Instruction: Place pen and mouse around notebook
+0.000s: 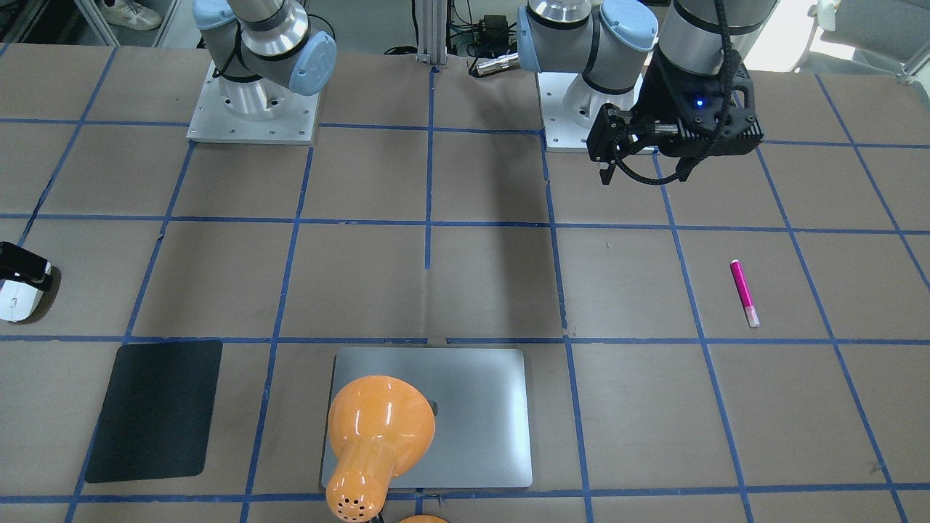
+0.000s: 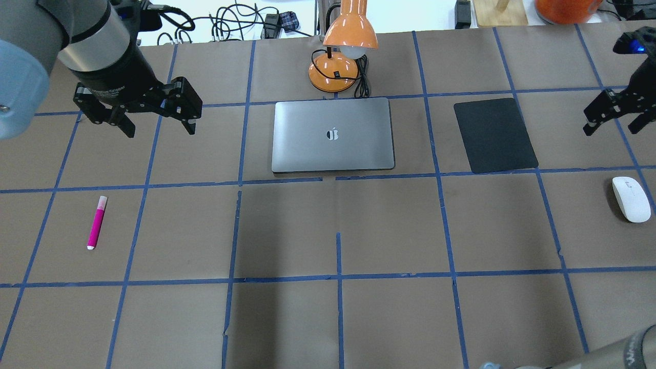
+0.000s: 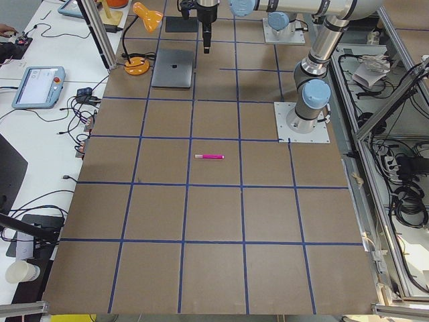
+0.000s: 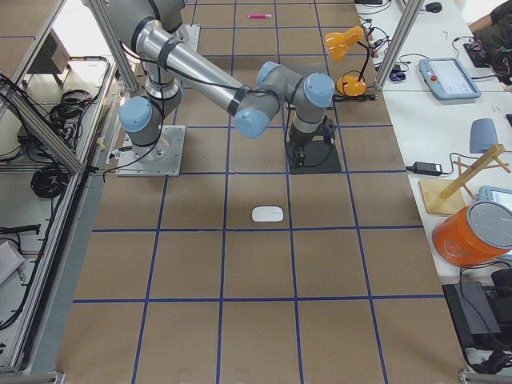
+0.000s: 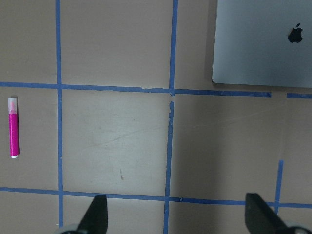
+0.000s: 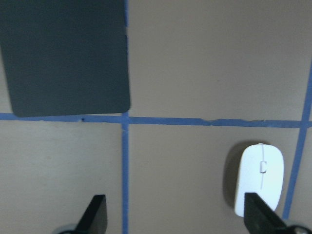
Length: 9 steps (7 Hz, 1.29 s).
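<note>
Pale-tipped magenta pen (image 2: pixel 97 222), white oval mouse (image 2: pixel 631 199) and closed silver laptop (image 2: pixel 333 134) lie well apart on the counter (image 2: pixel 389 230); left jaws and right jaws gape wide, empty.

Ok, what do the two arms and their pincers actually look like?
The left arm and right arm are silver-grey tubes with pale blue joint caps, mounted on square metal base plates. The left pincer and right pincer are black, angular and two-fingered, each on a black wrist block with a small blue light. A black braided cable runs down the left wrist.
</note>
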{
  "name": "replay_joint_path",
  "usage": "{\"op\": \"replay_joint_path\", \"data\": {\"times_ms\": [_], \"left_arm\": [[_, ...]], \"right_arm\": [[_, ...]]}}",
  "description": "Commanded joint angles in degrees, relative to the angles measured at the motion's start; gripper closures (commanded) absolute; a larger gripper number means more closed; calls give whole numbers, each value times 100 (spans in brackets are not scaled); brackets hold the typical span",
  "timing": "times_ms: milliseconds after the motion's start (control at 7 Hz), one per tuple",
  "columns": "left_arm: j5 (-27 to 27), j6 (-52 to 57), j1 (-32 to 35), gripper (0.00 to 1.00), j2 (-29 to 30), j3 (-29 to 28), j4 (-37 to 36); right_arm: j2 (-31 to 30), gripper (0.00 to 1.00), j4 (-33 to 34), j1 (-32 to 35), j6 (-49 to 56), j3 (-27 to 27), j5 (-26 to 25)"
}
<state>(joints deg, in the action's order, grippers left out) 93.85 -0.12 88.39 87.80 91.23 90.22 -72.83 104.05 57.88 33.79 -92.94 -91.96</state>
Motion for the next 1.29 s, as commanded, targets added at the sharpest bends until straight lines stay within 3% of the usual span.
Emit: {"op": "replay_joint_path", "data": {"times_ms": [0,286,571,857,1143], "left_arm": [[195,939,-1106,0,52,480,-239],[151,2492,-2418,0,376,1340,-1639],[-76,3645,-3105,0,1077,2395,-3852],[-157,3940,-3529,6,1754,2593,-4284],[-139,3949,-3583,10,2099,2541,-4302]], "right_arm": [[486,0,745,-521,626,-250,-697],[866,0,888,-804,884,-321,-726],[1181,0,932,-804,822,-347,-744],[1227,0,942,-804,708,-391,-762],[1210,0,1176,-804,216,-777,-1340]]}}
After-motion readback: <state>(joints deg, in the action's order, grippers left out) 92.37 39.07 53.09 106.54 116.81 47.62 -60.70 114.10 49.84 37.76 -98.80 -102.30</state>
